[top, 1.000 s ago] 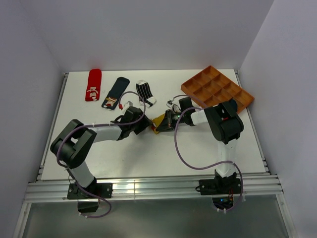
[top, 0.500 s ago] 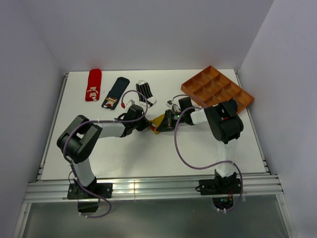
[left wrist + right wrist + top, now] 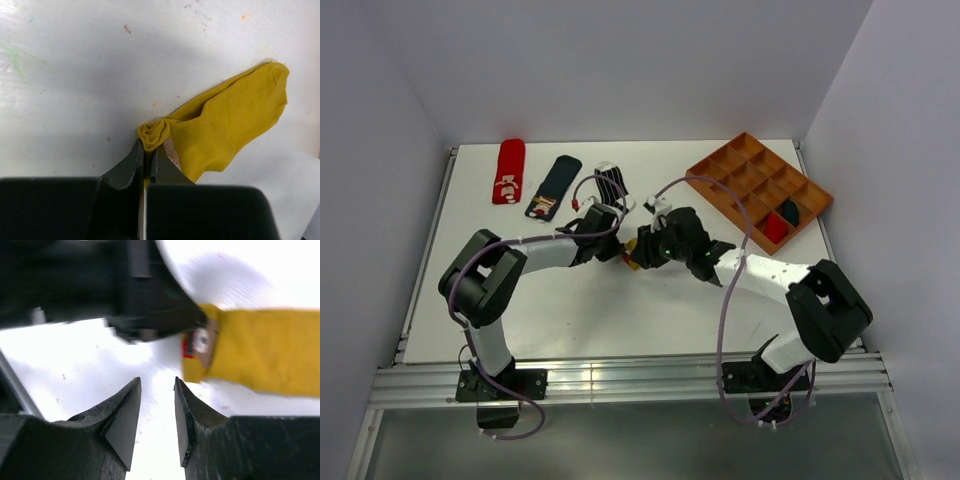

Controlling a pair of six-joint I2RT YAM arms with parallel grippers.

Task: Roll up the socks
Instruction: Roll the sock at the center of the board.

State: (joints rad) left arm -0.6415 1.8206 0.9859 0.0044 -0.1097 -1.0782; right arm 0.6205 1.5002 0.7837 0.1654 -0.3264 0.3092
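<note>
From above, just left of the orange tray [image 3: 740,165], the left gripper [image 3: 616,252] has clamped the mustard sock [image 3: 632,261], its wrist view shows the bunched end pinched, and the right gripper [image 3: 156,390] has let go, jaws apart, so rolling passes leftward.

Sock [image 3: 225,120] mid-table; tray [image 3: 735,165] rear right; three socks [image 3: 554,187] rear left
</note>
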